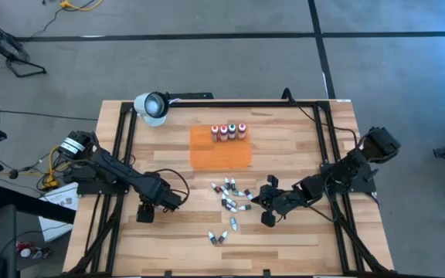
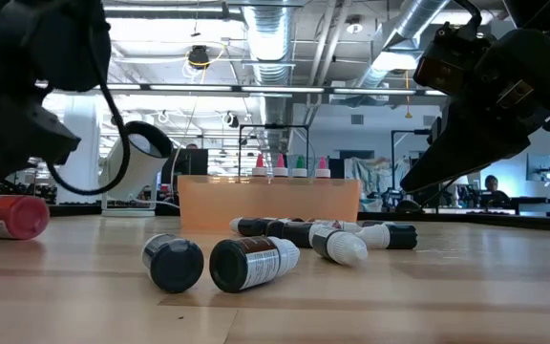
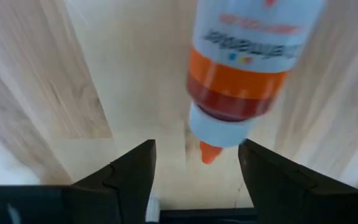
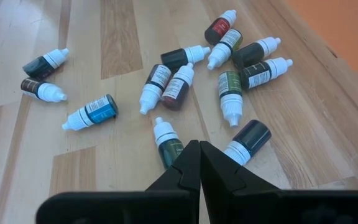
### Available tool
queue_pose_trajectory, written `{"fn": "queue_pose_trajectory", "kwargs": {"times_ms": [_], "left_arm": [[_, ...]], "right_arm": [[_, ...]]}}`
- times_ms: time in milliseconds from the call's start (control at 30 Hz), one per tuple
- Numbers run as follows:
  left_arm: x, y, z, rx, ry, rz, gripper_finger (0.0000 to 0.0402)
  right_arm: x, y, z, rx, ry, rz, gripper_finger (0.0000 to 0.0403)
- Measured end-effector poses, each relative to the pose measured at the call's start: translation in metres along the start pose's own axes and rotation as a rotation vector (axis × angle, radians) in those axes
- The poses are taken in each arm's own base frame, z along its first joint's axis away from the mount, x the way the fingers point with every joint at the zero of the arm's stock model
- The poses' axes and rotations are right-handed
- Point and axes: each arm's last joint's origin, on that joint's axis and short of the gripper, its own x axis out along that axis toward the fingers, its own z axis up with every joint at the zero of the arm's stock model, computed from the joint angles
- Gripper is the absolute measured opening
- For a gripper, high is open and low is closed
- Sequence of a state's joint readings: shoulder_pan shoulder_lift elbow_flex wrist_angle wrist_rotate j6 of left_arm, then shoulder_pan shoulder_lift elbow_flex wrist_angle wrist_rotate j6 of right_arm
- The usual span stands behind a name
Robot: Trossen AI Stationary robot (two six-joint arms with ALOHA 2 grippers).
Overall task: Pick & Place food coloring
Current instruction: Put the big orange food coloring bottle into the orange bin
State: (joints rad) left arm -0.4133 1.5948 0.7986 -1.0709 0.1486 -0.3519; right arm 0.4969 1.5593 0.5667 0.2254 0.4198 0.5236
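Left end effector (image 3: 194, 163) released over an orange bottle (image 3: 244, 74) lying on the tabletop (image 1: 300, 239).

The spread fingers straddle the bottle's tip at far left, probably just freed or about to be gripped. Mid-tabletop lie loose vials (image 1: 230, 197); four bottles (image 1: 229, 130) stand at the tray's (image 1: 219, 154) far edge, seemingly the drop spot. The right end effector (image 4: 199, 149), clenched and empty, waits by the vials.

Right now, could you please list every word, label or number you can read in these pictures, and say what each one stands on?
None can be read.
Orange-banded white bottle lying on the wood ahead of the left gripper: printed lines, too blurred.
Small white-capped dark vials scattered on the wooden table: labels too small.
Dark vial in the low view: label unreadable.
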Motion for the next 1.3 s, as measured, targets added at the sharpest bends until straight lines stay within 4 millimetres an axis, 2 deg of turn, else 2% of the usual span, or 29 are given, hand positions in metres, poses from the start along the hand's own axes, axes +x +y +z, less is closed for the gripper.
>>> {"fn": "queue_pose_trajectory", "kwargs": {"times_ms": [200, 300, 700, 1000, 1167, 1300], "left_arm": [[0.0109, 0.0028, -0.0029, -0.003, 0.005, 0.001, 0.0217], [0.0117, 0.0031, -0.0035, -0.004, 0.009, 0.001, 0.02], [0.0116, 0.0031, -0.0049, -0.001, 0.027, -0.008, 0.0073], [0.0115, 0.0033, -0.0065, -0.007, 0.046, -0.013, 0.0007], [0.0115, 0.0032, -0.0065, -0.01, 0.046, -0.015, 0.0006], [0.0115, 0.0032, -0.0063, -0.011, 0.044, -0.016, 0.0038]], "right_arm": [[0.0, 0.0, 0.0, 0.0, 0.0, 0.0, 0.0001], [0.0001, 0.0, -0.0001, 0.0, 0.0, -0.001, 0.0001], [0.0001, 0.0, -0.0001, 0.0, 0.0, -0.001, 0.0001], [0.0001, -0.0001, -0.0001, 0.0, 0.0, -0.001, 0.0001], [0.0001, 0.0, -0.0001, 0.0, 0.0, -0.001, 0.0001], [0.0001, 0.0, 0.0, 0.0, 0.0, 0.0, 0.0001]]}}
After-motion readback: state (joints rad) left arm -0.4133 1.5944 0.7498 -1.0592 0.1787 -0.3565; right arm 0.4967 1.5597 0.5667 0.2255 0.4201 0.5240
